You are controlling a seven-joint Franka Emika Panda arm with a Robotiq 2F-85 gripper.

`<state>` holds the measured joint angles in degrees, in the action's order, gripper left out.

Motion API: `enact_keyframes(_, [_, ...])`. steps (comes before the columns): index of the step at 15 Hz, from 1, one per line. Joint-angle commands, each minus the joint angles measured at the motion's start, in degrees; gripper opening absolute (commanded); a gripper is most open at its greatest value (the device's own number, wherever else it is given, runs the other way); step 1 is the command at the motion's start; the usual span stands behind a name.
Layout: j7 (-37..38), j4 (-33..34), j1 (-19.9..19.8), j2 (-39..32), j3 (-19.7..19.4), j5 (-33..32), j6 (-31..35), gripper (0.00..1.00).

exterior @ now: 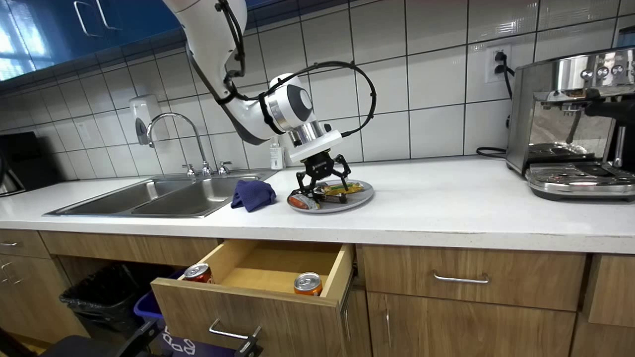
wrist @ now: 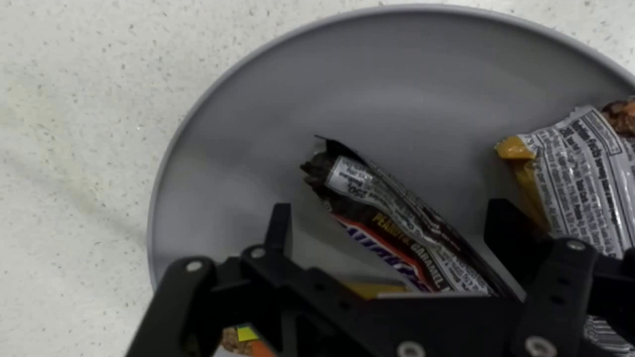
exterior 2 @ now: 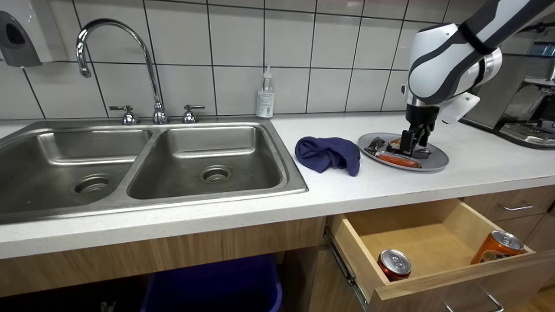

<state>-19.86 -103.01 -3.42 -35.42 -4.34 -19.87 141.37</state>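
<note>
My gripper (wrist: pixel 389 220) stands open, low over a grey plate (wrist: pixel 223 148) on the counter. Diagonally between its spread fingers lies a dark brown peanut and caramel bar (wrist: pixel 392 223), its lower end hidden by the gripper body; no grip on it shows. Just beyond the right-hand finger (wrist: pixel 506 233) is a second wrapped snack (wrist: pixel 590 173) with silver print and a yellow corner. Both exterior views show the gripper (exterior: pixel 327 196) pointing down among the plate's snacks. A red-orange wrapped bar (exterior 2: pixel 399 160) rests near the plate's front, and a yellow wrapper (exterior: pixel 349 188) shows behind the fingers.
Beside the plate sits a crumpled blue cloth (exterior 2: pixel 327 154), with a double sink (exterior 2: pixel 208 164) and faucet (exterior 2: pixel 151 65) further along. Below the counter an open drawer (exterior: pixel 278 267) holds a red can (exterior 2: pixel 394 264) and an orange can (exterior 2: pixel 498 247). An espresso machine (exterior: pixel 580 124) stands on the other side of the plate from the sink.
</note>
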Motion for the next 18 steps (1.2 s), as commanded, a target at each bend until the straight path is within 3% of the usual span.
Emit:
enact_keyframes(1, [-1.9,2.8,-1.1,-1.2,1.1,1.2,-2.8,1.00])
enact_keyframes(18, [-5.4,7.4,-3.7,-3.3,3.7,7.8,-8.5,1.00])
